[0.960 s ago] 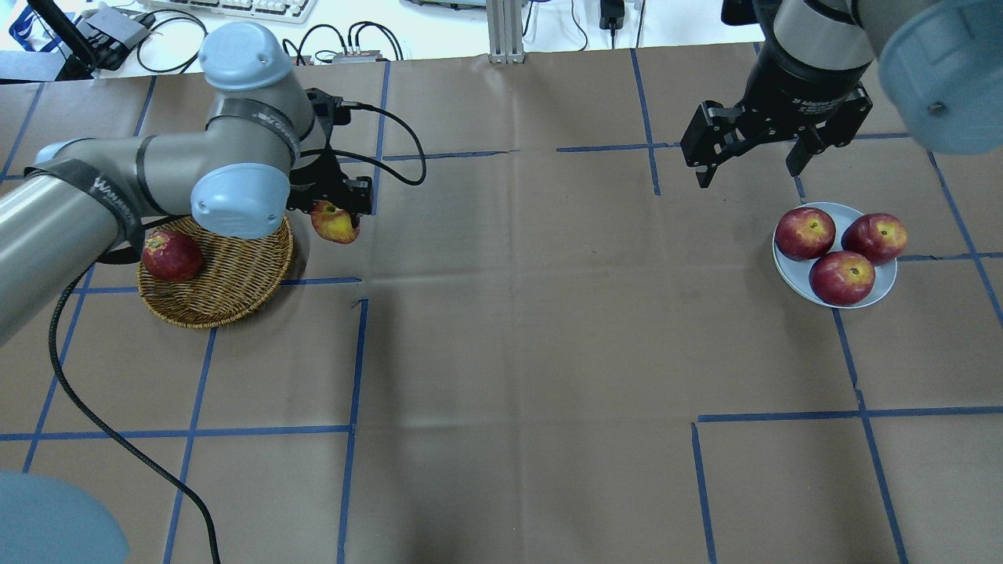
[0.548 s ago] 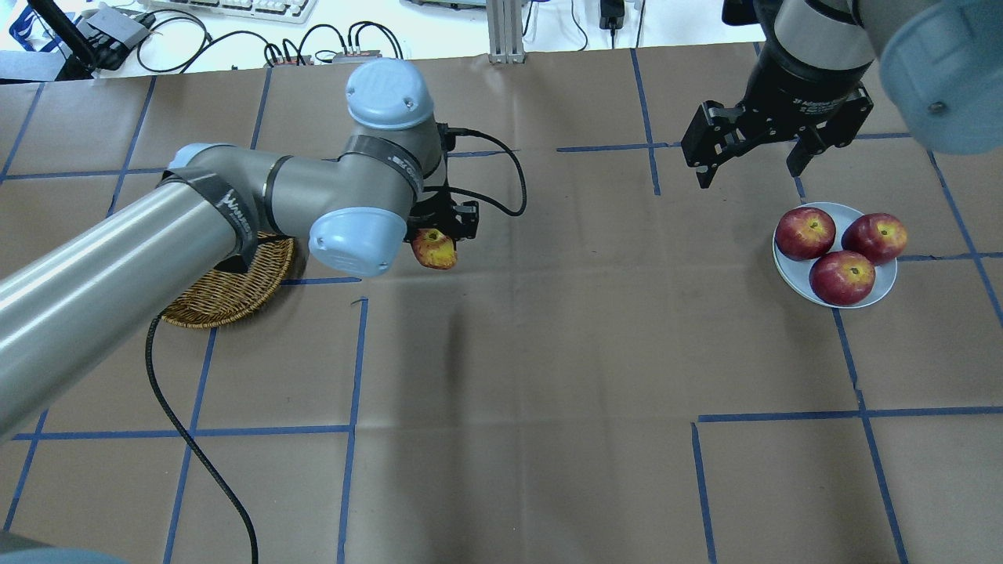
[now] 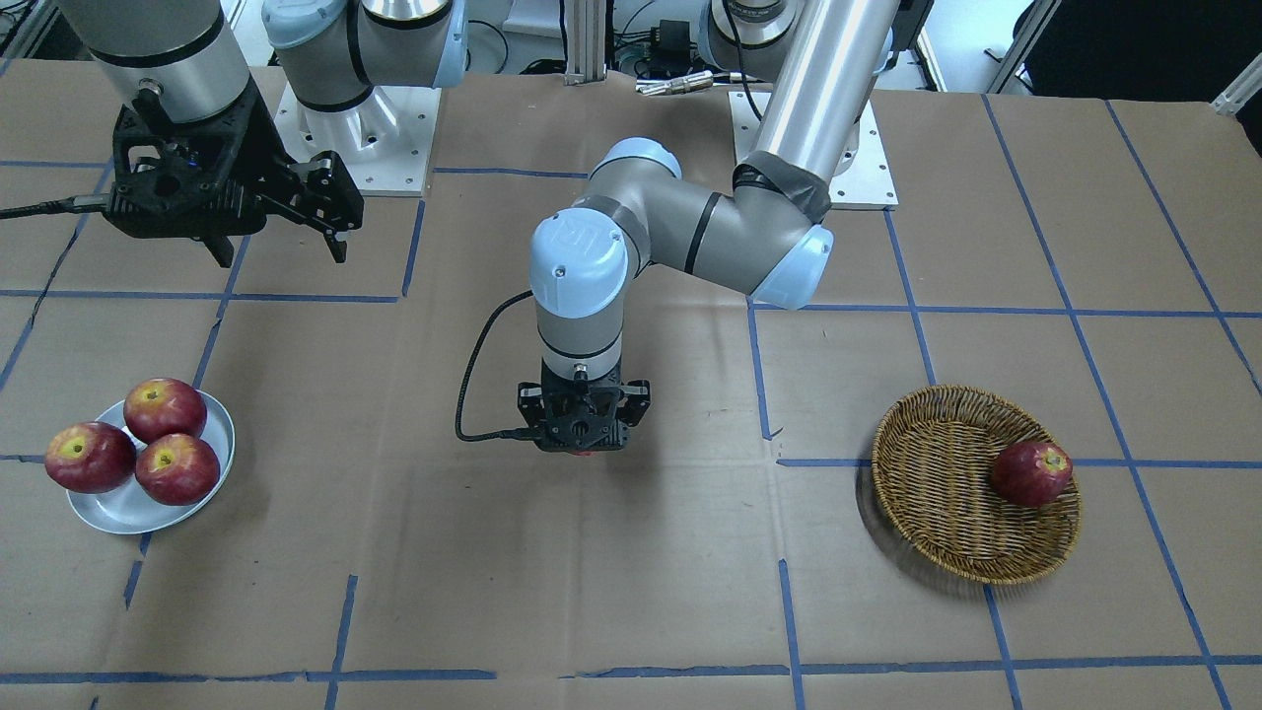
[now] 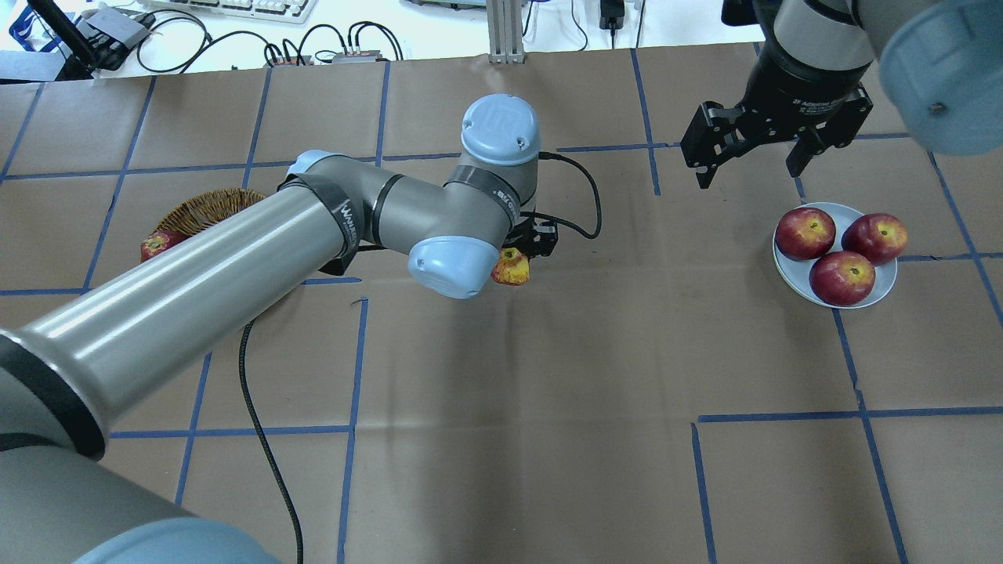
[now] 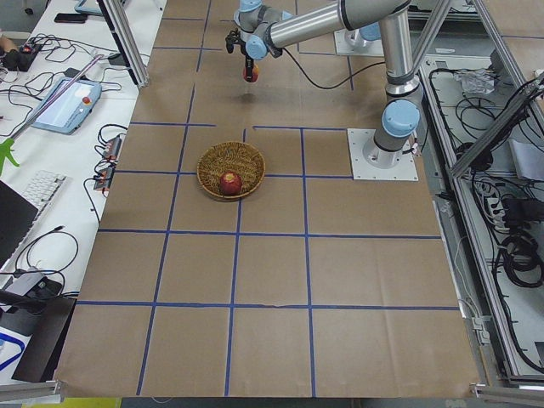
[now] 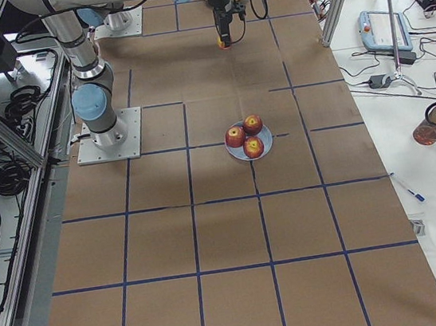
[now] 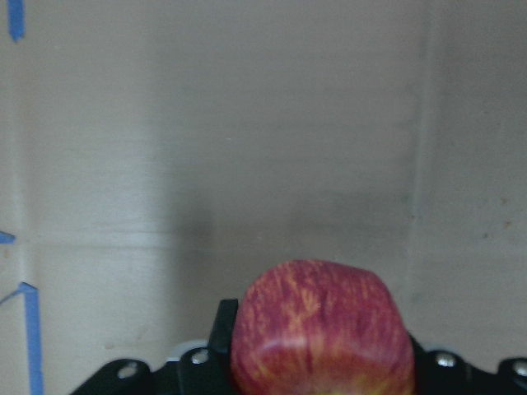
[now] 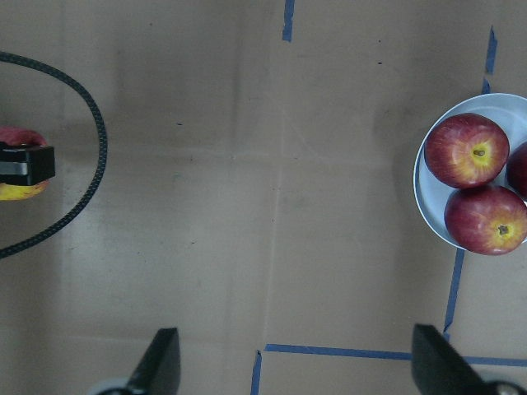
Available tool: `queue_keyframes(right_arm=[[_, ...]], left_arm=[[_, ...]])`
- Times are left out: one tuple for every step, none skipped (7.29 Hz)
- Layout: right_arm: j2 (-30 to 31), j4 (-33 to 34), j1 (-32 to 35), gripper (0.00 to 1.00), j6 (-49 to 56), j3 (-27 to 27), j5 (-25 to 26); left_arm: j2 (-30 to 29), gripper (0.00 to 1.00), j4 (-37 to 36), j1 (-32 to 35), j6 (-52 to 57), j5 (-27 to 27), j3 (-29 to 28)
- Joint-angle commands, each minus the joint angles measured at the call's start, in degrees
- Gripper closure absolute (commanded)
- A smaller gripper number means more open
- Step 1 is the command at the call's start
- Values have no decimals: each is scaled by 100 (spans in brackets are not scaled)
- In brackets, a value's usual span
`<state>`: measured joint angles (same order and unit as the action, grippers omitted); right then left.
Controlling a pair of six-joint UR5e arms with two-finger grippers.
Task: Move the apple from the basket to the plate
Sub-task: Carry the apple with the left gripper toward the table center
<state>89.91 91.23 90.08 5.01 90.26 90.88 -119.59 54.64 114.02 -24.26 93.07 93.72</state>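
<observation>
A blue joint cap [image 3: 577,247] on the left arm [image 3: 680,217] carries the letters "UR". The black body [image 4: 815,100] above the right claw [image 4: 747,174] has white print starting "2F Adaptive"; the rest is too small. White letters on a black strap [image 4: 342,218] are not readable.

I count five apples: three dark red apples [image 4: 842,276] on one plate [image 4: 791,283], one dark apple [image 3: 1031,472] in one basket [image 3: 937,488], and one streaked apple [image 7: 321,329] in my left hand [image 3: 582,441]. With the right hand [image 4: 748,174], that makes two hands.
</observation>
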Motion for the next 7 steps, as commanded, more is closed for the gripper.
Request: queue_keyframes(right_arm=[[0,0,1,0,0,0,0],[0,0,1,0,0,0,0],[0,0,1,0,0,0,0],[-8,9,1,0,0,0,0],[-9,0,1,0,0,0,0],[-9,0,1,0,0,0,0],[-9,0,1,0,0,0,0]], left_arm=[[-222,43,-85,103,0,106,-90],[-301,42,-111,103,17,106,-82],[-380,42,-198,103,9,106,-90],[-441,41,-321,103,9,106,-91],[-459,40,-366,112,9,97,-91],[-460,35,-366,103,9,115,-82],[-460,15,-366,103,9,124,-73]])
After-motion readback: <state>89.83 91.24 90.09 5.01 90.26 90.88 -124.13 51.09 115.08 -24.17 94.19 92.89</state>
